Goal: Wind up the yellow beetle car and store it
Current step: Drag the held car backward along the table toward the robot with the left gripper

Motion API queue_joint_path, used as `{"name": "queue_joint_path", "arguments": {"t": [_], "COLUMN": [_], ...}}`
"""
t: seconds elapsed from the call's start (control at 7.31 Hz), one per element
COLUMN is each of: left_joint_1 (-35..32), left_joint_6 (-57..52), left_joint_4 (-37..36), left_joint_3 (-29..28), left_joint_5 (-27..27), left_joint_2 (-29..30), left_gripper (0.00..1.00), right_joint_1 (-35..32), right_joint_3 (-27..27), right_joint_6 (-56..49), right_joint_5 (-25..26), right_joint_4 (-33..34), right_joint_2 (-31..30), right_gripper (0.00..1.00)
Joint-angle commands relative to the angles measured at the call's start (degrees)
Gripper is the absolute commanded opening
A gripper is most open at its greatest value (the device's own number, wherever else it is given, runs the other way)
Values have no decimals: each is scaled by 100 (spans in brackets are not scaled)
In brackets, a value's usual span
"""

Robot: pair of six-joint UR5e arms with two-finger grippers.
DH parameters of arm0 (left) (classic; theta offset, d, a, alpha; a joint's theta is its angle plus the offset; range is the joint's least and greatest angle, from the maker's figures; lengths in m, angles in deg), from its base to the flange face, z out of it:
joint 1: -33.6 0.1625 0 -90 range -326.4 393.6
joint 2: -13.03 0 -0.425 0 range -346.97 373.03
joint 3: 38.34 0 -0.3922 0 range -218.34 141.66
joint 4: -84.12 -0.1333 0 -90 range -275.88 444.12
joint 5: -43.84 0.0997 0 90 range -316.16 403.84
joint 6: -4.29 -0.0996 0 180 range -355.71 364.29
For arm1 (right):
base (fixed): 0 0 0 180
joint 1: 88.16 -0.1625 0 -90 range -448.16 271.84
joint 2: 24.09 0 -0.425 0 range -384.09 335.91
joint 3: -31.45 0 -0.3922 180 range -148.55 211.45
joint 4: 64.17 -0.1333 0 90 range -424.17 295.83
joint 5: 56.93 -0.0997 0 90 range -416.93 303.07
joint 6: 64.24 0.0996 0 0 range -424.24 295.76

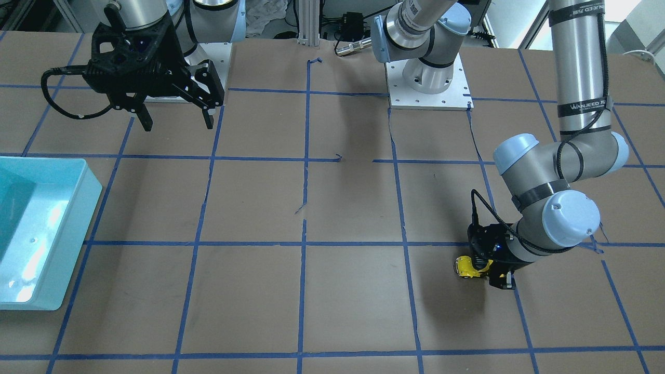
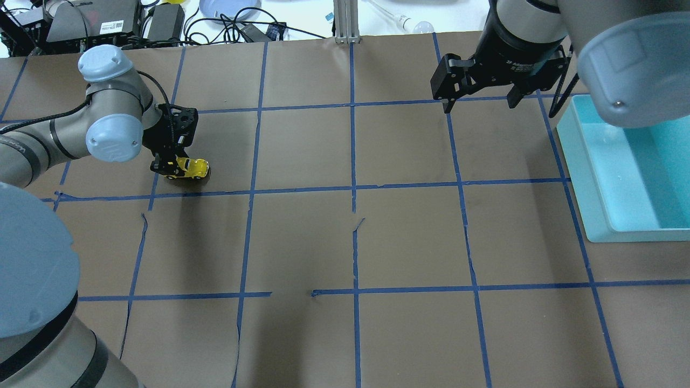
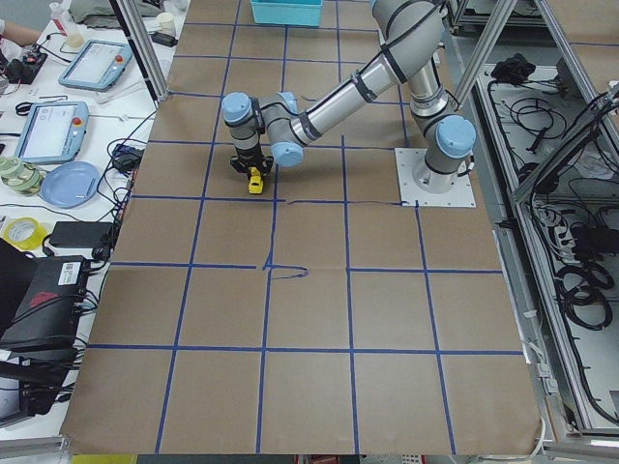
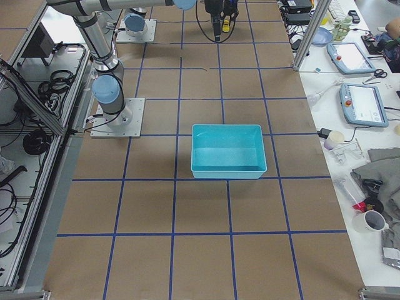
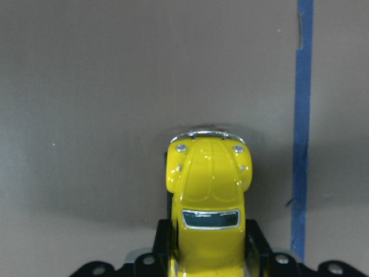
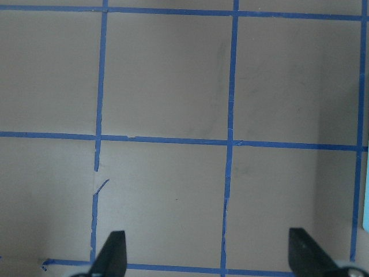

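Observation:
The yellow beetle car (image 5: 209, 184) sits between the fingers of my left gripper (image 5: 209, 251), nose pointing away from the wrist, low at the table's brown paper. I cannot tell whether its wheels touch. The car also shows in the overhead view (image 2: 193, 168) at the far left and in the front-facing view (image 1: 466, 266). My left gripper (image 2: 173, 168) is shut on its rear half. My right gripper (image 2: 478, 105) is open and empty. It hangs above the table at the far right, next to the teal bin (image 2: 585, 183).
The teal bin (image 1: 85, 202) is empty and stands on the robot's right side of the table. Blue tape lines (image 2: 353, 188) grid the brown paper. Cables and devices (image 2: 161, 21) lie beyond the far table edge.

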Motion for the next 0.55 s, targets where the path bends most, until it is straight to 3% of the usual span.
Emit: {"name": "queue_joint_path", "arguments": {"t": [0.0, 0.41], "left_joint_1": [78, 244], "left_joint_6": [-142, -596], "left_joint_4": [-9, -70], "left_joint_3": [7, 24], "left_joint_5": [-4, 23], "left_joint_2": [2, -24], "left_gripper": [5, 6], "right_joint_1": [0, 0], "right_joint_3": [0, 0], "right_joint_6": [4, 4], "right_joint_5": [0, 0], "right_joint_4": [0, 0], "right_joint_2": [0, 0], "right_gripper": [100, 100]}}
